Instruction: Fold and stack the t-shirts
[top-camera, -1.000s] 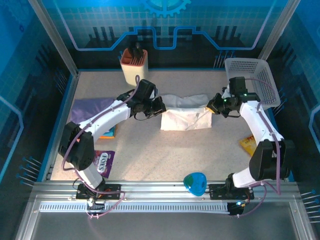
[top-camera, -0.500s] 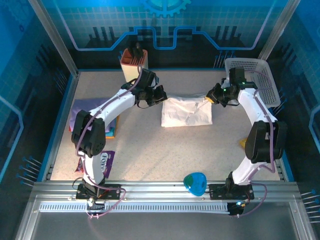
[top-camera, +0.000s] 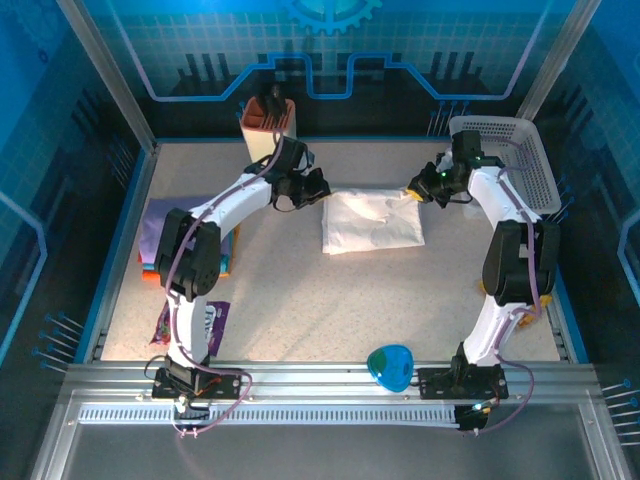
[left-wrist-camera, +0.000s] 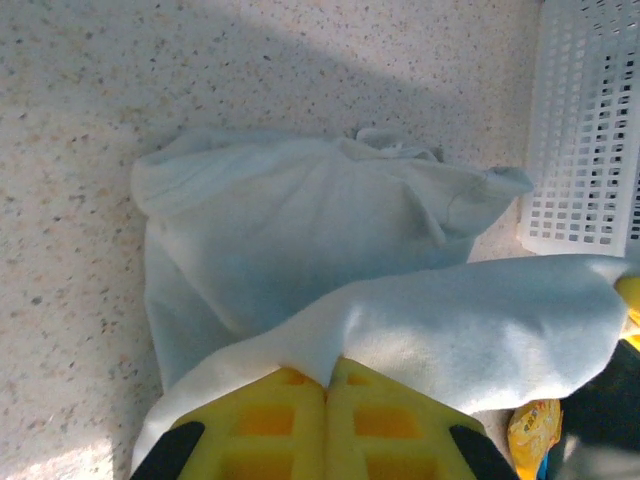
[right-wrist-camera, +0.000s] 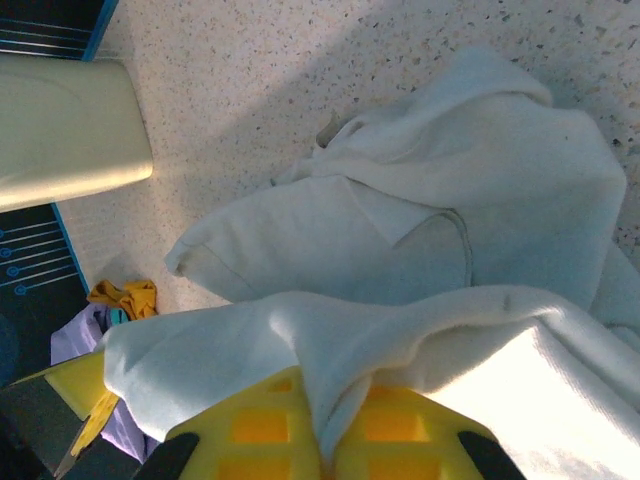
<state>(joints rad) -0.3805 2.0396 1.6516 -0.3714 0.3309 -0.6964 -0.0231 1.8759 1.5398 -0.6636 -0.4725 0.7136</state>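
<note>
The white t-shirt (top-camera: 372, 222) lies partly folded in the middle of the table, its far edge lifted between both grippers. My left gripper (top-camera: 322, 190) is shut on the shirt's far left corner; in the left wrist view the cloth (left-wrist-camera: 300, 260) is pinched between the yellow fingers of the gripper (left-wrist-camera: 327, 385). My right gripper (top-camera: 412, 192) is shut on the far right corner, where cloth (right-wrist-camera: 420, 220) bunches into the gripper (right-wrist-camera: 330, 405). Folded lavender and orange-edged t-shirts (top-camera: 160, 228) sit at the left, partly behind the left arm.
A white perforated basket (top-camera: 505, 160) stands at the back right, close to the right arm. A beige holder (top-camera: 268, 125) is at the back behind the left gripper. A purple snack packet (top-camera: 205, 325) and a blue-green object (top-camera: 390, 366) lie near the front.
Both grippers have carried the shirt's held edge toward the back of the table. The cloth below them now lies flatter and more rectangular.
</note>
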